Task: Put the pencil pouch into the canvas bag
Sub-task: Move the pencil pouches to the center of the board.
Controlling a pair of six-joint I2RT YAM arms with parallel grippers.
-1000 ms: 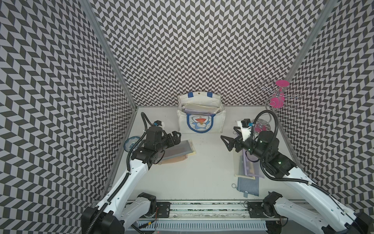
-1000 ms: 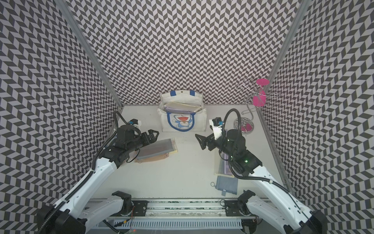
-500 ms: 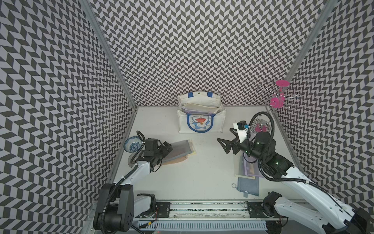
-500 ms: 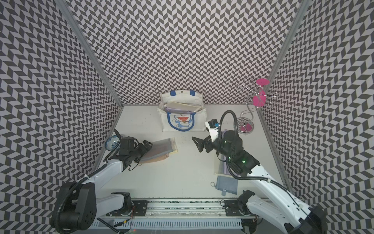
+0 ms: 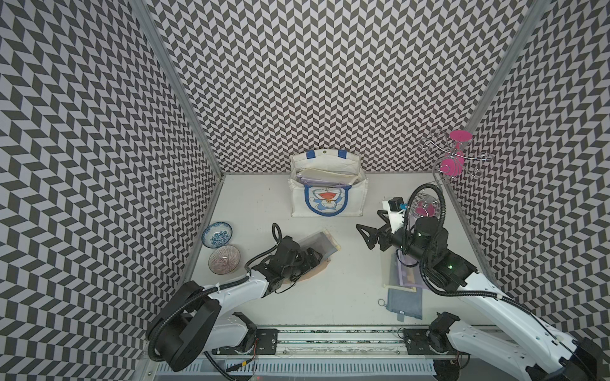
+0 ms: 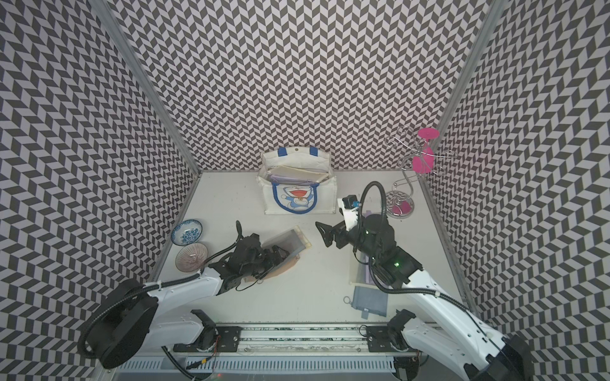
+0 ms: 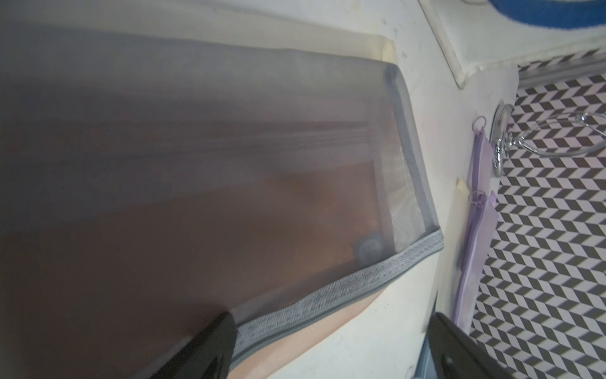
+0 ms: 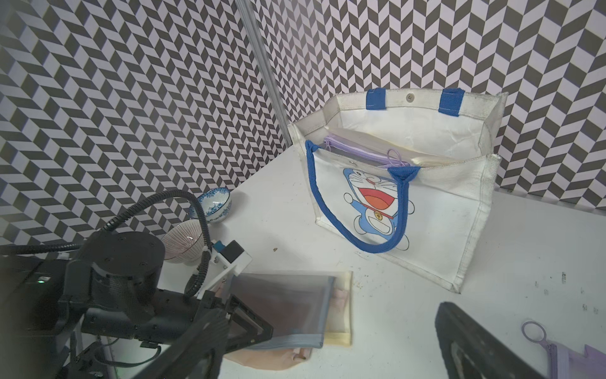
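The canvas bag (image 5: 328,198) (image 6: 298,194) (image 8: 442,210) stands upright and open at the back wall, with a purple pouch (image 8: 360,149) inside. A grey mesh pencil pouch (image 5: 318,242) (image 6: 288,239) (image 7: 262,164) (image 8: 288,305) lies on top of a yellowish and a peach pouch, left of centre. My left gripper (image 5: 308,260) (image 6: 277,257) (image 7: 331,320) is low at the grey pouch's near zipper edge. It is open, with one finger on that edge and the other over bare table. My right gripper (image 5: 364,236) (image 6: 322,235) (image 8: 331,315) hovers open and empty right of centre, pointing toward the pouch stack.
Two bowls (image 5: 217,234) (image 5: 224,259) sit by the left wall. A wire rack with pink glasses (image 5: 452,158) stands in the back right corner. Purple pouches (image 5: 407,273) lie under my right arm, and a blue-grey pouch (image 5: 404,301) lies near the front edge.
My left arm has dropped low and slid its gripper in from the left onto the grey pouch's near edge, uncovering the bowls. My right gripper has shifted slightly left.
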